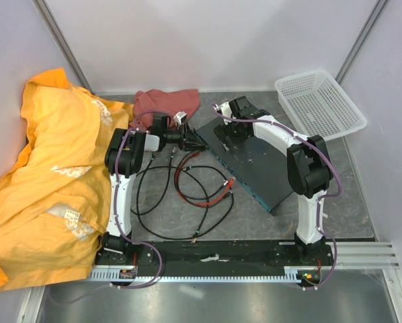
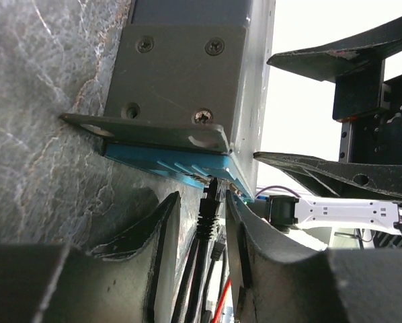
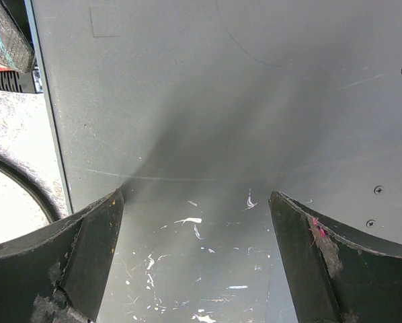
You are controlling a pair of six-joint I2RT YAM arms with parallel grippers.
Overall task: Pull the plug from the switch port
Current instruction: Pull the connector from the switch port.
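– Left wrist view: where's the plug?
– The black plug (image 2: 211, 195) sits in the teal edge of the switch (image 2: 181, 74), which lies diagonally mid-table. The left gripper (image 2: 202, 208) straddles it, jaws half apart, with a gap showing on one side.
– Any writing?
– There's white lettering on the yellow cloth (image 1: 46, 155), too small to read.
– Arms?
– The left arm (image 1: 120, 182) bends right, wrist level. The right arm (image 1: 308, 168) arches left, and the right gripper (image 3: 195, 195) is spread wide over the switch's top, holding nothing.
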